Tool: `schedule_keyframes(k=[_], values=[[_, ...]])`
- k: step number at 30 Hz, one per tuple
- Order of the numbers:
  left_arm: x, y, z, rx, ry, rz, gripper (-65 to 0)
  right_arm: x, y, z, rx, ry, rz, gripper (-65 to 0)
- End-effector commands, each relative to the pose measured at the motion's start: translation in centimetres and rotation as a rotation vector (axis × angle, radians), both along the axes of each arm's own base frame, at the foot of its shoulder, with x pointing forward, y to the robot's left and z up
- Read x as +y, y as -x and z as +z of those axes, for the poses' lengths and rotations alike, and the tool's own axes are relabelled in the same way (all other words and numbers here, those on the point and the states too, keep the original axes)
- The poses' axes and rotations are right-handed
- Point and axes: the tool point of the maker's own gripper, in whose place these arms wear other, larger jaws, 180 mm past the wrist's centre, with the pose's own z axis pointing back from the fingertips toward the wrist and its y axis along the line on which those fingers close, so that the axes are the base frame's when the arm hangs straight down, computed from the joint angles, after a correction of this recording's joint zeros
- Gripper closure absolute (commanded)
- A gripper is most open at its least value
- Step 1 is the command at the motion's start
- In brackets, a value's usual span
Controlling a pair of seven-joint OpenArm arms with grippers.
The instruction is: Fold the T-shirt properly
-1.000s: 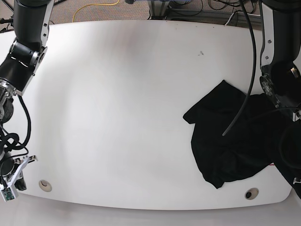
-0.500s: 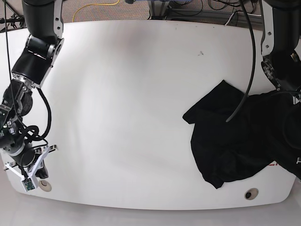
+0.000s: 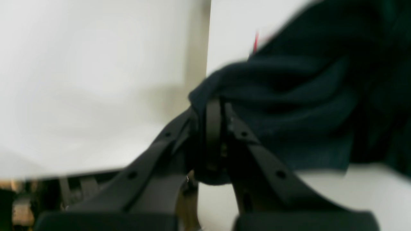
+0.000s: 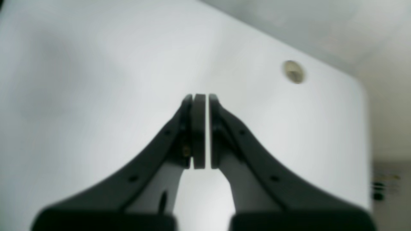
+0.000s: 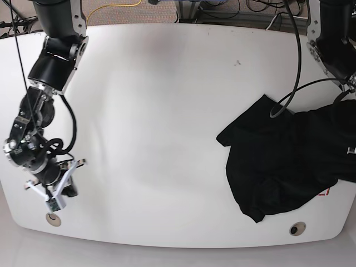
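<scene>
The black T-shirt (image 5: pixel 278 161) lies crumpled on the right part of the white table (image 5: pixel 156 111), and its right side runs to the view's right edge. In the left wrist view my left gripper (image 3: pixel 214 104) is shut on a bunched fold of the T-shirt (image 3: pixel 289 96), and a red tag (image 3: pixel 256 41) shows beside the cloth. In the base view this gripper is hidden at the right edge. My right gripper (image 5: pixel 55 200) hangs over the table's front left, far from the shirt. In the right wrist view it (image 4: pixel 201 96) is shut and empty.
A round hole (image 5: pixel 53 220) sits near the table's front left corner, also in the right wrist view (image 4: pixel 293 71). Another hole (image 5: pixel 297 228) is at the front right. Black cables (image 5: pixel 295 67) hang from the arm over the shirt. A yellow cable (image 5: pixel 111 8) lies behind the table.
My right arm has swung in from the front left corner, and its gripper now hangs over the table. The arm on the right has drawn back, and the shirt's right side has shifted with it.
</scene>
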Motion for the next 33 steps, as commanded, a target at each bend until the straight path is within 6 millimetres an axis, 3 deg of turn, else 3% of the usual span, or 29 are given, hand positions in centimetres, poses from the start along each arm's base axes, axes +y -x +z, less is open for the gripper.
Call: schedule_keyframes(k=[1, 11, 15, 23, 26, 30, 33], values=[[1.3, 1.3, 0.2, 0.008, -0.032, 0.027, 0.0, 1.4, -0.4, 0.8, -0.041, -0.042, 0.017, -5.7], [3.6, 6.6, -5.6, 0.169, -0.017, 0.098, 0.0, 5.2, 1.2, -3.1, 0.034, -0.135, 0.052, -5.9], [5.0, 8.6, -6.3, 0.215, -0.037, 0.130, 0.0, 5.9, 2.0, -4.5, 0.065, -0.153, 0.056, -5.9], [4.9, 10.5, -8.7, 0.295, -0.052, 0.099, -0.4, 6.6, 3.0, -6.1, 0.101, -0.171, 0.059, -5.9], [4.9, 11.0, -9.1, 0.317, -0.054, 0.099, -10.8, 6.5, 3.2, -6.3, 0.107, -0.168, 0.058, -5.9], [5.1, 11.1, -9.0, 0.312, -0.053, 0.104, -38.6, 6.3, 3.2, -6.4, 0.109, -0.164, 0.056, -5.9], [5.1, 11.1, -9.0, 0.310, -0.054, 0.105, -55.1, 6.1, 3.3, -6.4, 0.111, -0.159, 0.055, -5.9]])
